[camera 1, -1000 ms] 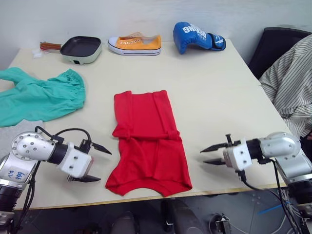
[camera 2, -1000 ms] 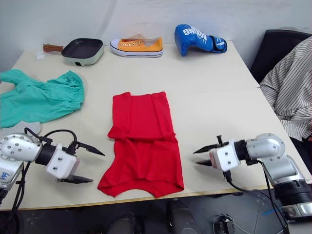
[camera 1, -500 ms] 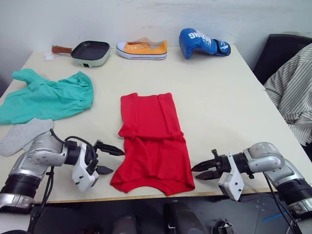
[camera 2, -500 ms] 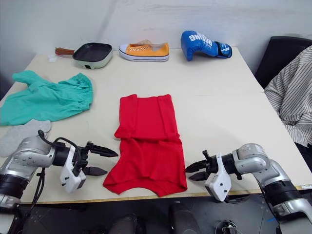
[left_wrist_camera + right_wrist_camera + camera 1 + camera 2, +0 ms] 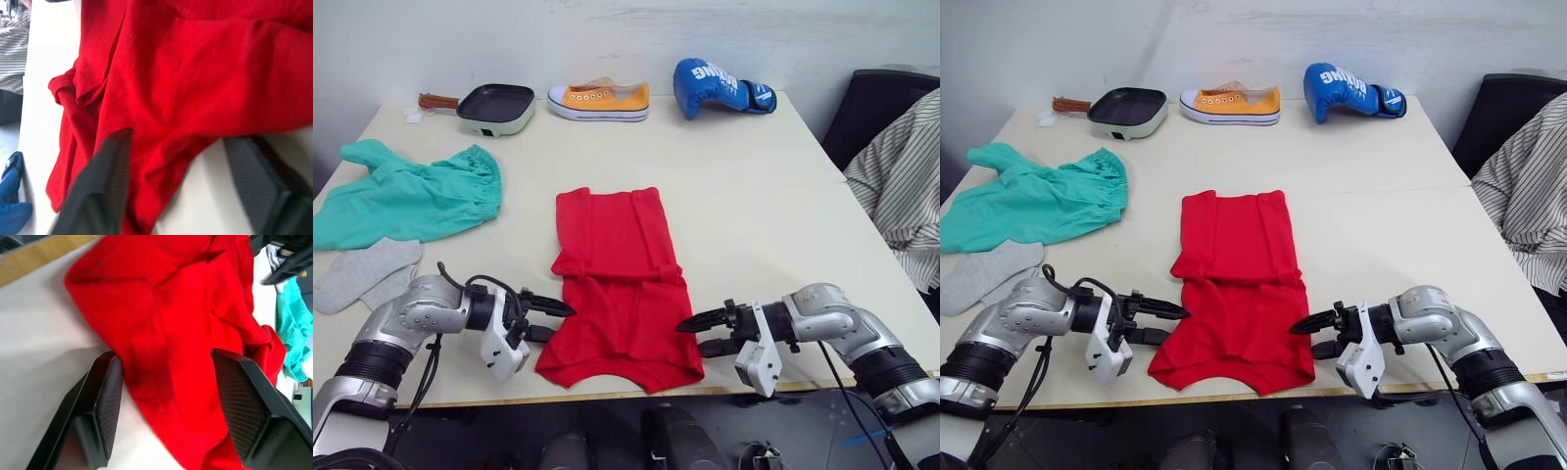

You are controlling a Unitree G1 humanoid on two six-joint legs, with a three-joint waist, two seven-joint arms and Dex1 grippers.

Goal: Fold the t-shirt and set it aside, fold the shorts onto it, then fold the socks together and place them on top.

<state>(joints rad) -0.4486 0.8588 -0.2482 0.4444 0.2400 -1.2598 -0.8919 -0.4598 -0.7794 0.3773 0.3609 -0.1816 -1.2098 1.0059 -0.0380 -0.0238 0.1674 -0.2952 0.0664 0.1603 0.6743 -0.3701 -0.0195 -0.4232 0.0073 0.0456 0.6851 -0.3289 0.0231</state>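
Lying lengthwise on the table (image 5: 754, 196), the t-shirt (image 5: 617, 284) ran with its long axis from the near edge toward the far wall, folded in along both sides into a narrow strip. Its wider neck end sat at the near edge, and a bunched crease crossed it about halfway up. The shorts (image 5: 406, 196) lay well apart to the left, spread crosswise, with the gathered waistband turned toward the t-shirt. The socks (image 5: 362, 276) rested flat just in front of the shorts, near the left arm.

The left gripper (image 5: 551, 321) reached in low from the left, its forearm lying nearly level over the near part of the table and pointing to the right. Its fingers (image 5: 105, 181) were spread, one above and one below the t-shirt's near left edge, with the cloth running in between them but not pinched. The right gripper (image 5: 697, 333) came in low from the opposite side, pointing left, mirrored against the other arm. Its fingers (image 5: 242, 401) were also spread wide, straddling the near right corner of the t-shirt, tips at the cloth's edge without closing on it.

Along the far edge stood a small pan (image 5: 494, 106), an orange shoe (image 5: 599, 98) and a blue boxing glove (image 5: 720, 86).
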